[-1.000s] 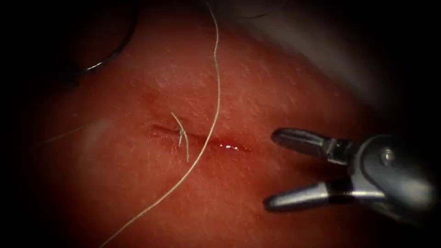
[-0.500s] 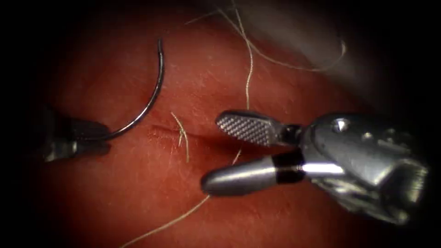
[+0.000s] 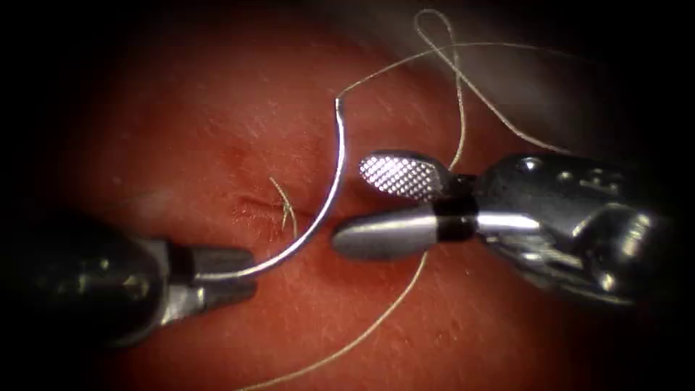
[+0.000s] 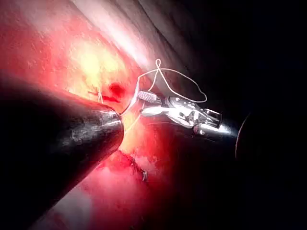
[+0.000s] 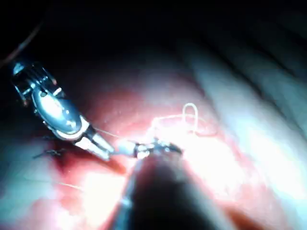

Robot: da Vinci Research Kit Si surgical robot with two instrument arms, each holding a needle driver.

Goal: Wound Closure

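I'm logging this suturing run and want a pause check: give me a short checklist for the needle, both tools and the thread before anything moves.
1. Left tool jaws shut on the needle near one end of its curve: ok.
2. Needle clear of the tissue, arcing above the cut: ok.
3. Right tool jaws open, holding nothing, just right of the needle: ok.
4. Thread attached at the needle's upper end, looping behind the right tool: ok.
5. Thread free of the right tool's jaws: cannot tell; it passes behind them.
6. Earlier stitch ends stand at the cut: ok.
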